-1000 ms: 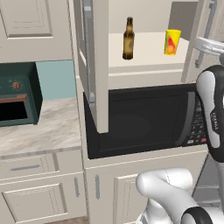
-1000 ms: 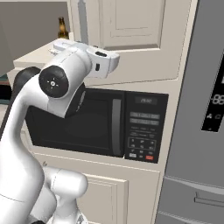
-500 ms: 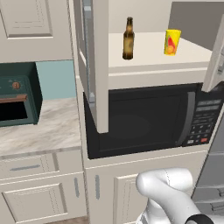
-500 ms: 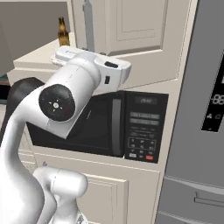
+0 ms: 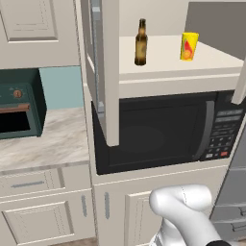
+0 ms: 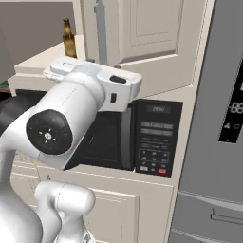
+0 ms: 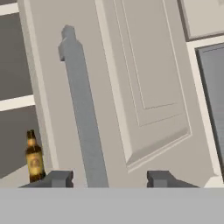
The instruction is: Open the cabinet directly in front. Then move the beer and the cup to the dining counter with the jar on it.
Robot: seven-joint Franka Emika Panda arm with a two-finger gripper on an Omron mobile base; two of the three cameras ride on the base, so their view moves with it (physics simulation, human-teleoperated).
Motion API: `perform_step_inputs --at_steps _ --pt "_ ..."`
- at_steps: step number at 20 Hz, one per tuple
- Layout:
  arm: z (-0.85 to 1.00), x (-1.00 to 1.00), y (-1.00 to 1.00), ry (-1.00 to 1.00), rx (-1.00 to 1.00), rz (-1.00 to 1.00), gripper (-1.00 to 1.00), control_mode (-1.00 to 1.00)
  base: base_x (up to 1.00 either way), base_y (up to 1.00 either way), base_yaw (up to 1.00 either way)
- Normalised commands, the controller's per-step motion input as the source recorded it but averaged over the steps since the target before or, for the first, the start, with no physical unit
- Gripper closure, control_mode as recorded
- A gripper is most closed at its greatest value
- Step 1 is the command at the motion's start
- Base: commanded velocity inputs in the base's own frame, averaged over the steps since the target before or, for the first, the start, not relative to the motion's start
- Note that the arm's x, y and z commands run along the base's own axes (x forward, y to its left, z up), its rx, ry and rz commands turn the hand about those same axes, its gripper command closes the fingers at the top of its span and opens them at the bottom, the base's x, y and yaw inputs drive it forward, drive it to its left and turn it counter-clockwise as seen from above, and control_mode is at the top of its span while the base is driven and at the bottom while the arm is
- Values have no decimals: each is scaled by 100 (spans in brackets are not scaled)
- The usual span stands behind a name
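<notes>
On the cabinet (image 5: 111, 72) shelf I see the beer (image 5: 141, 43) left of the cup (image 5: 189, 46), above the microwave (image 5: 158, 129).

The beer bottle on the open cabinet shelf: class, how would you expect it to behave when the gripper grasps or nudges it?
The beer stands tall and slim on a narrow base, so a high nudge would probably tip it. It looks like smooth glass: likely rigid, perhaps slippery, and breakable if it fell from the shelf.

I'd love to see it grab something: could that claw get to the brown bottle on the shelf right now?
Probably yes. Both cabinet doors are swung open, and the beer stands upright near the shelf's front edge, apart from the cup. The claw, jaws apart, faces the right door's handle, so it must shift over.
</notes>
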Motion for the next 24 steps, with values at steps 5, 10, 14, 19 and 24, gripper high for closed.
perform_step_inputs --at_steps 5,10,14,19,24 --pt "0 -100 21 -8 -3 0 -100 -100 0 0 0" --pt "-5 -82 97 -3 -23 0 -100 -100 0 0 0" --pt "-13 -34 100 0 -30 0 -100 -100 0 0 0" --pt "-14 3 100 0 -25 -5 -100 -100 0 0 0" --pt "-3 42 84 0 -16 -13 -100 -100 0 0 0"
